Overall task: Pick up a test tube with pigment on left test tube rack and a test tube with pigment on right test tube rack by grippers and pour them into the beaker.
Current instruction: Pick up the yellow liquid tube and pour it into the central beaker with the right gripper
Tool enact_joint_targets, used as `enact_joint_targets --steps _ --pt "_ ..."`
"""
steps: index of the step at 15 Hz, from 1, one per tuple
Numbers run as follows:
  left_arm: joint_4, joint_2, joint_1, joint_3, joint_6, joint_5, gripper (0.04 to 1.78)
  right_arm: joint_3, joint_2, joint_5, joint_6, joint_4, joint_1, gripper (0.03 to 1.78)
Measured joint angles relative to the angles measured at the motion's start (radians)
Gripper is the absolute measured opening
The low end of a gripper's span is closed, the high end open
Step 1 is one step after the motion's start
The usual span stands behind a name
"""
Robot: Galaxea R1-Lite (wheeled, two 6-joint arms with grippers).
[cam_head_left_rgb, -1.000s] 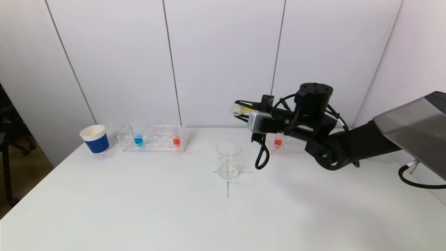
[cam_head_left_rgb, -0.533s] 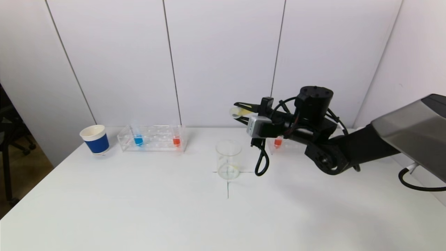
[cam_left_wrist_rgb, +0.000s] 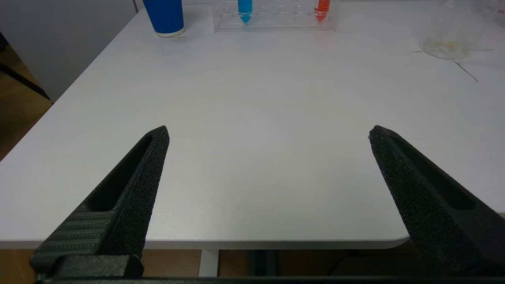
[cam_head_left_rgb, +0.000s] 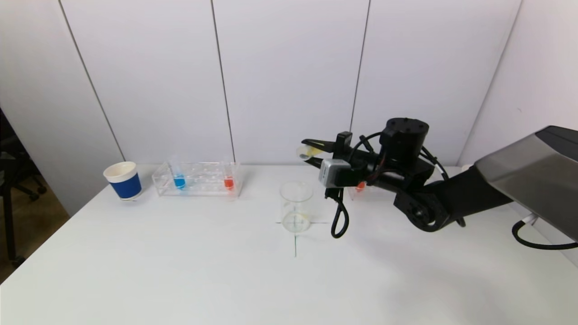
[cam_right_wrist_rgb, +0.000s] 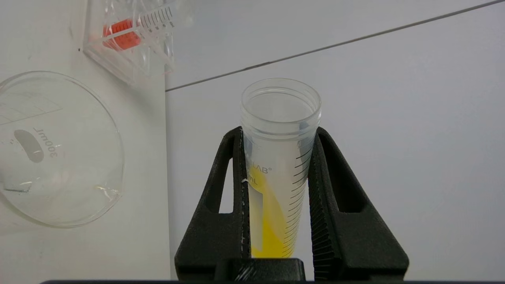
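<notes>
Test tube [cam_right_wrist_rgb: 278, 165] with yellow pigment lay near-horizontal in right tool [cam_right_wrist_rgb: 276, 157], clamped, above beaker [cam_head_left_rgb: 296, 206]. Left tool [cam_left_wrist_rgb: 268, 134] hung open over bench [cam_left_wrist_rgb: 252, 118]. Risk: mouth offset, pigment spills past rim.

1. The right pincer [cam_head_left_rgb: 311, 150] grips a tube of yellow pigment [cam_head_left_rgb: 306, 152], tipped nearly level, above the beaker [cam_head_left_rgb: 296, 206].
2. The beaker stands at mid-counter [cam_head_left_rgb: 180, 271].
3. The left rack [cam_head_left_rgb: 198, 179] holds a blue tube [cam_head_left_rgb: 179, 179] and a red tube [cam_head_left_rgb: 228, 180].
4. A blue paper cup [cam_head_left_rgb: 123, 180] stands just beside that rack.
</notes>
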Motion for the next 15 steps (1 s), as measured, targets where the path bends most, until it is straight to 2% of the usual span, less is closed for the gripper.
enact_joint_targets --steps 3,15 --pt "0.0 0.0 0.0 0.0 0.0 0.0 1.77 0.013 0.018 0.0 -0.01 -0.031 0.002 0.48" --pt "0.0 0.0 0.0 0.0 0.0 0.0 1.77 0.002 0.087 -0.024 -0.14 -0.017 -0.013 0.48"
